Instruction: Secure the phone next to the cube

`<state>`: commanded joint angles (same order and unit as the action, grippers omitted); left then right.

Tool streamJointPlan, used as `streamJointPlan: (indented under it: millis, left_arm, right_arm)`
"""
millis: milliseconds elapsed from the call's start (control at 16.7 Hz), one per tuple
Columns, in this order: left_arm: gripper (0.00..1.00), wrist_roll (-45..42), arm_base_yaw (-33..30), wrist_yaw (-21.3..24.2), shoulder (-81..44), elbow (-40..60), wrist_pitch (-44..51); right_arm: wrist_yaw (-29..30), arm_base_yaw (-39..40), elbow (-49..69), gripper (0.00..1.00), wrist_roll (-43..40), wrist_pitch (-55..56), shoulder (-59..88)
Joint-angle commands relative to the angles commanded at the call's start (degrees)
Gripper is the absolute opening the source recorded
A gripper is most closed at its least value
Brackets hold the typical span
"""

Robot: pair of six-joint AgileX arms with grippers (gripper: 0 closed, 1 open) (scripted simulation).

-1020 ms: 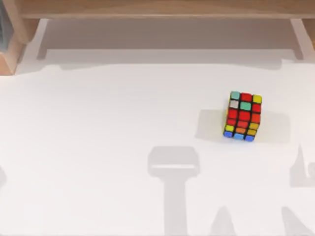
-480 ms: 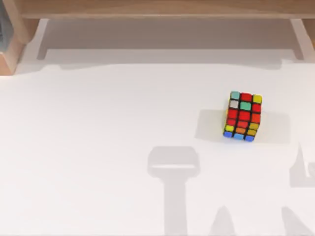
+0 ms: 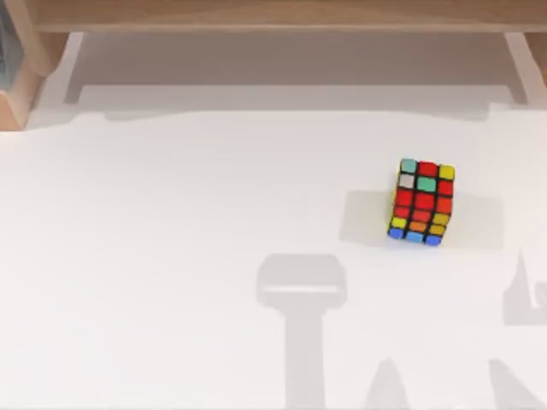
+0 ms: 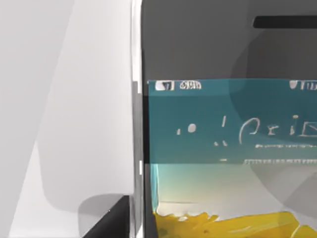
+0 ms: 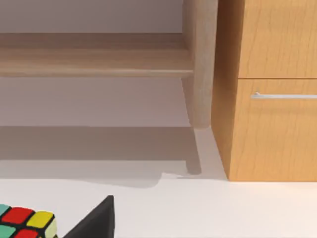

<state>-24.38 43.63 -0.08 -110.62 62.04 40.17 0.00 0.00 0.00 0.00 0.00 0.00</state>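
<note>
Tabletop [image 3: 171,256]: white, smooth, matt; it takes soft shadows without glare. Cube [image 3: 422,202]: looks like plastic, black edges, flat-coloured stickers with a slight sheen. Phone [image 4: 223,124]: smooth glossy front, lit screen, dark bezel above it, pale frame edge. Wooden frame [image 3: 256,13] along the far side: light wood, visible grain, satin finish. Cabinet [image 5: 272,89]: warmer wood grain, smooth, with a slim brushed-metal handle [image 5: 285,95]. Finger [image 5: 94,220]: black, matt.
</note>
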Motion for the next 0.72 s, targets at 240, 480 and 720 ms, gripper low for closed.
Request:
streamJointPlan:
  millis: [240,480,720]
  left_arm:
    - [0.40,0.0,0.0,0.0,0.0,0.0,0.0]
    - [0.10,0.0,0.0,0.0,0.0,0.0,0.0]
    - [0.00,0.0,0.0,0.0,0.0,0.0,0.0]
  right_arm:
    - [0.0,0.0,0.0,1.00,0.0,0.0,0.0]
    - [0.0,0.0,0.0,1.00,0.0,0.0,0.0]
    - [0.0,0.0,0.0,1.00,0.0,0.0,0.0]
